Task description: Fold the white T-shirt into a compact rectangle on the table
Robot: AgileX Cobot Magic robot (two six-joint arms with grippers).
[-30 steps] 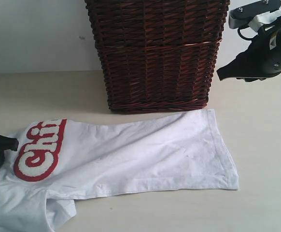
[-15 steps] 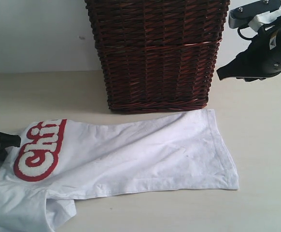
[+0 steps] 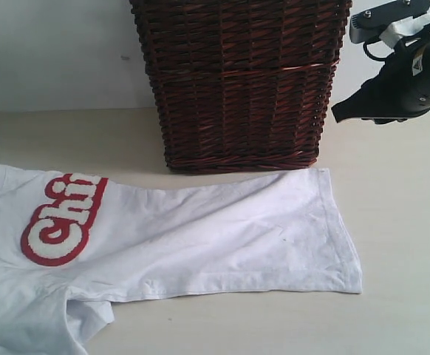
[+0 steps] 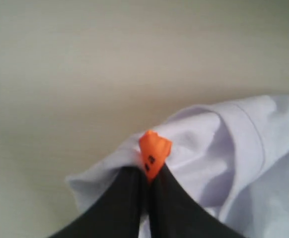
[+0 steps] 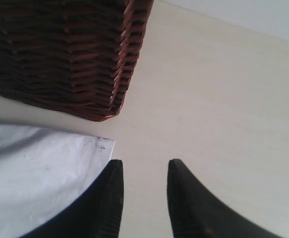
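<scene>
On the left end effector (image 4: 147,173), jaws pressed together, clamped on a bunched edge of the white T-shirt (image 3: 200,237). At the tips, a small orange scrap (image 4: 154,151), perhaps a label; too blurred to be sure. In the exterior view, barely any of this arm seen, only a dark bit at the far left edge by the lifted chest end of the shirt.

Rest of the shirt flat on the table (image 3: 407,296), stretched sideways in front of the dark wicker basket (image 3: 241,81), hem end to the right, just beside the basket's base. Near the left end, face up and tilted, the red-outlined lettering (image 3: 60,222); at the lower left, a crumpled sleeve (image 3: 89,318).

On the right end effector (image 5: 144,166), jaws parted, nothing between them, only bare table below. Held up in the air beside the basket's right side. In the wrist view, tips near the shirt's hem corner (image 5: 102,144), not touching it.
</scene>
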